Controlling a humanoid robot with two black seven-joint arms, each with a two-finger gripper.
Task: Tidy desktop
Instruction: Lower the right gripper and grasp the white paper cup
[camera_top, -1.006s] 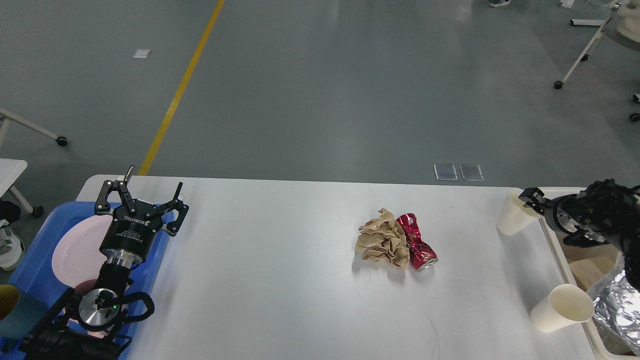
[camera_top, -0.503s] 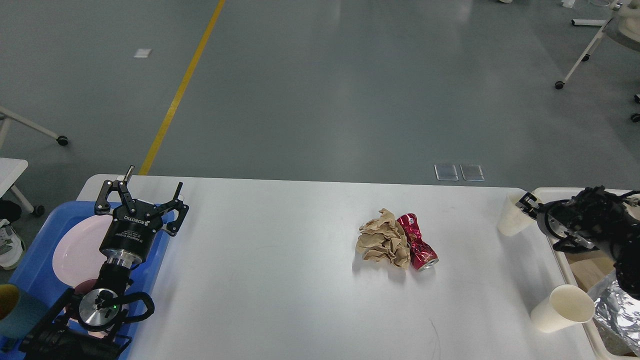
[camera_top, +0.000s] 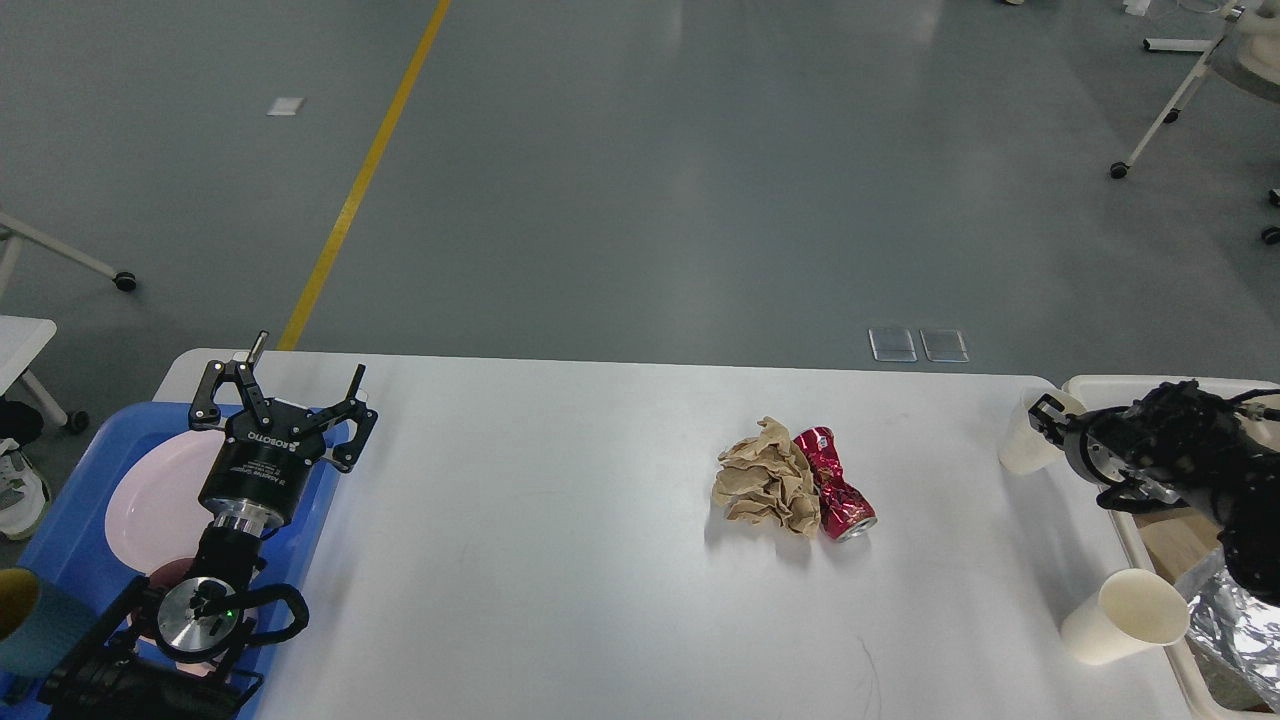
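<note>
Spanning the grey floor (camera_top: 640, 200), the desktop (camera_top: 560, 560) holds litter.

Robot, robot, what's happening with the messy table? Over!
Left gripper open, empty. Right gripper at far paper cup, grip unclear. Desktop holds crumpled paper, crushed can.

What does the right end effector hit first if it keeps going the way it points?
Likely the far paper cup: the right end effector points left and sits right at its rim. Contact and depth are unclear.

Floor: smooth grey concrete floor (camera_top: 700, 180), softly reflecting overhead light
Line: yellow painted floor stripe (camera_top: 363, 172), beyond the bench's far left corner
Furniture: white wheeled frame legs (camera_top: 1165, 105), far right
</note>
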